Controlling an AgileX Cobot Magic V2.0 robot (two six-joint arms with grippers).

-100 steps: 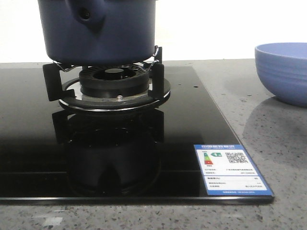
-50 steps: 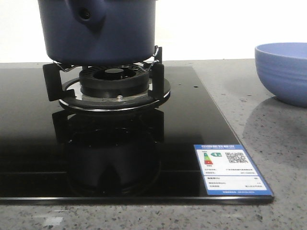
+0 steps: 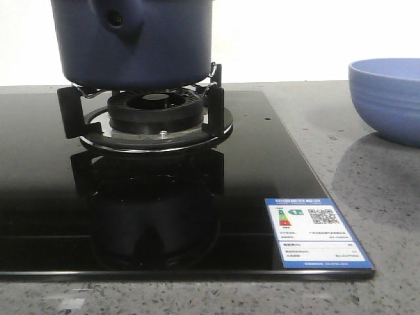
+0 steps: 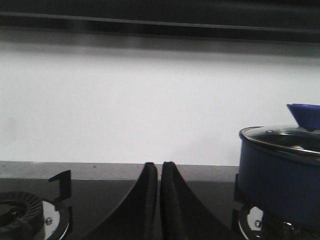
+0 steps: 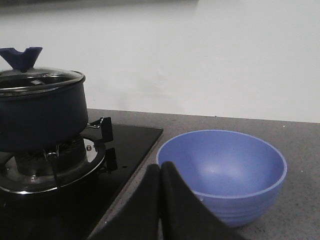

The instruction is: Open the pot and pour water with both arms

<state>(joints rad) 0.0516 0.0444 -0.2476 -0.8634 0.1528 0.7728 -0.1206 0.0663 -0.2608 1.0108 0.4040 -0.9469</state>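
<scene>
Front view: the pot point(image 3: 134, 42) sits on the burner grate point(image 3: 151, 108) of a black glass hob point(image 3: 164, 197), its stubby handle stub point(image 3: 117, 18) facing the camera; the light-blue bowl point(image 3: 387, 98) stands on the grey tabletop point(image 3: 367, 177) to the right. Neither arm appears here.

Left wrist view: the left hand point(image 4: 159, 200) is clenched on nothing, fingers pressed together, with the pot off to one side under its glass lid point(image 4: 285, 137) and blue knob point(image 4: 305, 115).

Right wrist view: the right hand point(image 5: 160, 200) is likewise clenched and empty, low between hob and bowl.

The lid is still on, so opening comes first. It would go best if one hand released its fingers wide, came down squarely over the knob and lifted straight up, well clear of the rim.
</scene>
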